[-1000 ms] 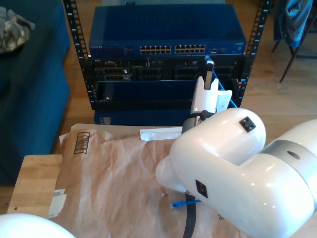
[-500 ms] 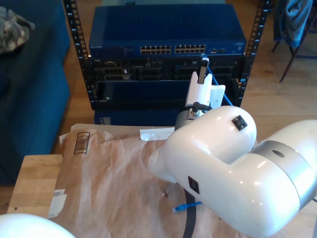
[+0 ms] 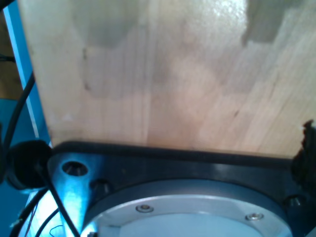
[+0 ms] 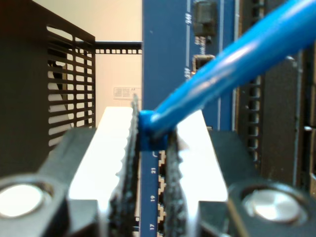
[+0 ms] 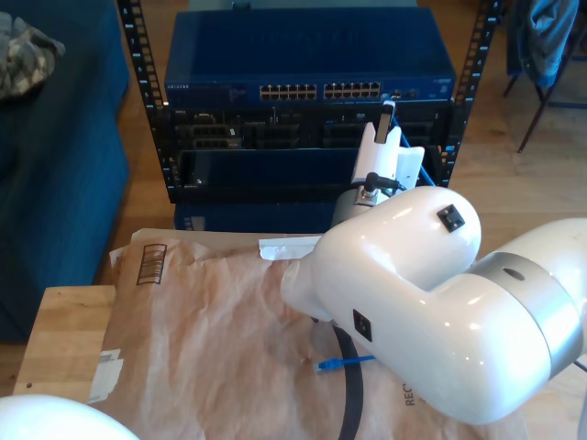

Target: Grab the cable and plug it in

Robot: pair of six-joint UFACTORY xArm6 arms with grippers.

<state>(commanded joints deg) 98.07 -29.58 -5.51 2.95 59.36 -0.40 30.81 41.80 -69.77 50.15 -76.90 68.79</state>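
One relation governs the coming move: the plug end of the long thin bright blue network cable (image 4: 232,64) against the row of ports on the blue rack-mounted network switch (image 5: 303,64). My second gripper (image 4: 150,163) has its serrated black pads (image 4: 129,163) closed almost together on the cable's small blue plug boot, which sits at the jaw tips with the cord running off toward 2 o'clock in the second wrist view. Beyond the tips I see the switch face with port numbers 17, 19 and 21, so the plug's long axis appears roughly in line with the approach. In the exterior view this gripper (image 5: 389,117) stands just below the port row, at about 1 o'clock from the picture's centre, while the cable's free plug end (image 5: 328,365) lies on the crumpled brown paper sheet (image 5: 211,321). I judge the second arm the nearer. My first gripper's jaws are wide open; its camera faces a pale wooden board (image 3: 163,74).
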